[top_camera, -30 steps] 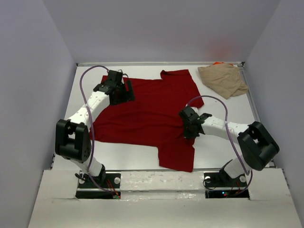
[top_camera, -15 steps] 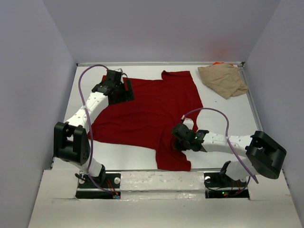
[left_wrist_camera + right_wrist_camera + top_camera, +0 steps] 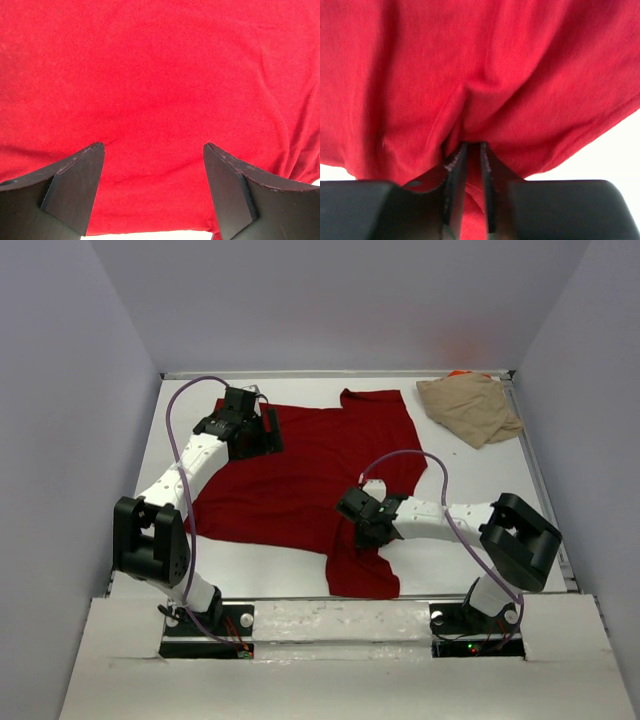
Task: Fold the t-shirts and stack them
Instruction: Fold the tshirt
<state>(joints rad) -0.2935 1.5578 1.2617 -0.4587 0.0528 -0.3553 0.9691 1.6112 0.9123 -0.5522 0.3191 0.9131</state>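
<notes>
Red t-shirt (image 3: 300, 470) | clamped in right pincer (image 3: 471, 145) | under left pincer (image 3: 153, 146), spread apart

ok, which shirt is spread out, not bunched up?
The dark red shirt, spread across the middle; the tan shirt lies crumpled in the far right corner.

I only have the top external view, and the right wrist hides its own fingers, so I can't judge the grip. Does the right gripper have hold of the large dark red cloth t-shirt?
Observer: It looks so. In the right wrist view, the right gripper has its fingers nearly together, with a pucker of the large dark red cloth t-shirt drawn in between them.
Operator: And the left gripper, has it grabbed anything?
Observer: No. In the left wrist view, the left gripper stands wide open. Only flat red cloth shows in the gap between its fingers.
</notes>
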